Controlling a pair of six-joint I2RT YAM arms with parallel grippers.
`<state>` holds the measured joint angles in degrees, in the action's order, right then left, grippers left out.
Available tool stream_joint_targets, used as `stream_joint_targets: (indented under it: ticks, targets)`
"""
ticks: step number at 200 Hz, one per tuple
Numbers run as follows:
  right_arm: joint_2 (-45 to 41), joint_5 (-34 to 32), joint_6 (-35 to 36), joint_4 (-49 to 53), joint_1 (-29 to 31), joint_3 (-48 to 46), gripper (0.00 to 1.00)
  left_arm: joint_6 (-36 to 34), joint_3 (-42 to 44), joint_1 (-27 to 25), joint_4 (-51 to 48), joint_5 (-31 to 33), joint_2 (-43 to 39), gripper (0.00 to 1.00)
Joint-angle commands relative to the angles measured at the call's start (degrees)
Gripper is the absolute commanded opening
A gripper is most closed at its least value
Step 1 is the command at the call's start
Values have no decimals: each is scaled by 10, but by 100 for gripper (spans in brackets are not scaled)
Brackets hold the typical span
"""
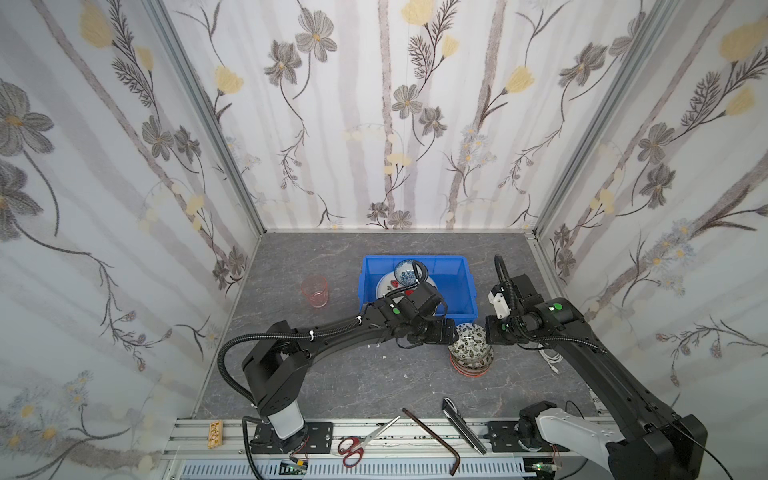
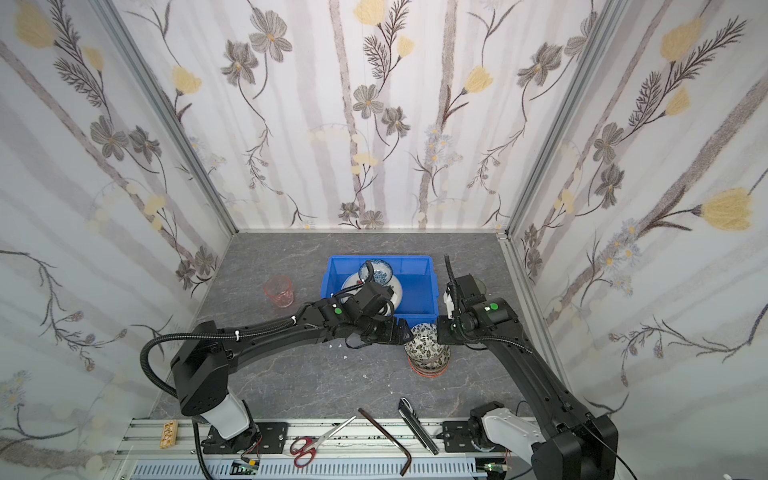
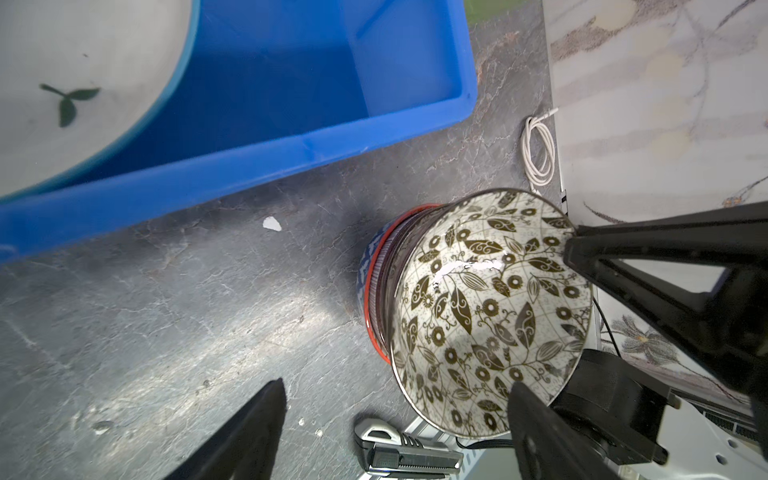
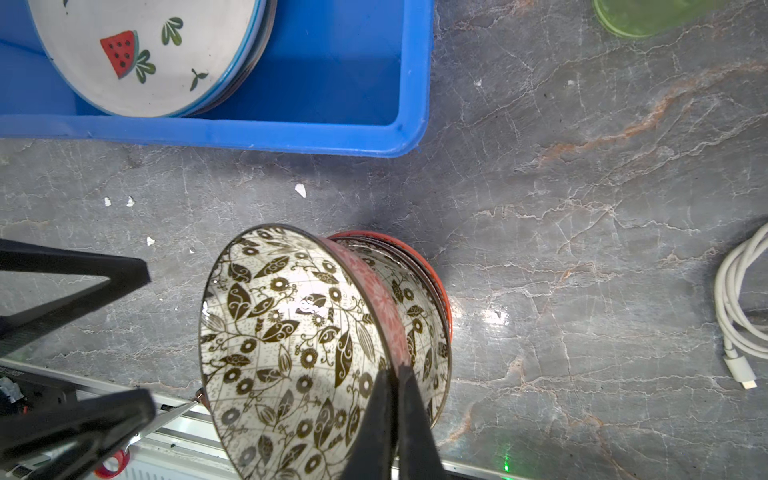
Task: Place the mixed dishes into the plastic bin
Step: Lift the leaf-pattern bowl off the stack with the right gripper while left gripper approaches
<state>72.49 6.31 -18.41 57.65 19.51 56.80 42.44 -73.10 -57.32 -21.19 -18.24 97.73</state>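
The blue plastic bin point(image 1: 457, 266) holds a watermelon-print plate point(image 4: 166, 54) on other plates, and a blue floral bowl point(image 1: 405, 272). In front of its right corner stands a stack of bowls point(image 1: 471, 365). My right gripper point(image 4: 392, 374) is shut on the rim of the top black leafy bowl point(image 4: 282, 332), which is tilted up off the stack. My left gripper point(image 3: 399, 419) is open at the bowl's other side, one finger point(image 3: 536, 432) over its rim. A pink tumbler point(image 1: 315, 291) stands left of the bin.
A white cable point(image 1: 550, 357) lies by the right wall, and a green round thing point(image 4: 648, 12) sits beyond the bin's right end. Red-handled scissors point(image 1: 357, 444), a bent brown bar point(image 1: 436, 436) and a utility knife point(image 1: 463, 424) lie along the front rail.
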Motion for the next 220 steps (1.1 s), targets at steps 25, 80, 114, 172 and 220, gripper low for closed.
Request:
stream_joint_targets:
  ticks: [25, 80, 114, 172, 220]
  targets:
    - [-4, 19, -2, -13, -1, 15, 0, 0, -29, -5, 9, -7, 25, 78]
    - [-5, 18, -1, -10, -3, 21, 0, 3, -36, -6, 9, -13, 38, 54]
    - [-6, 20, 0, -11, -4, 23, 0, 5, -35, -5, 9, -14, 39, 43]
    - [-9, 24, 0, -10, -3, 28, 0, 10, -35, -5, 9, -15, 43, 29]
    - [-9, 32, -1, -14, -3, 29, 1, 12, -37, -5, 9, -12, 44, 20]
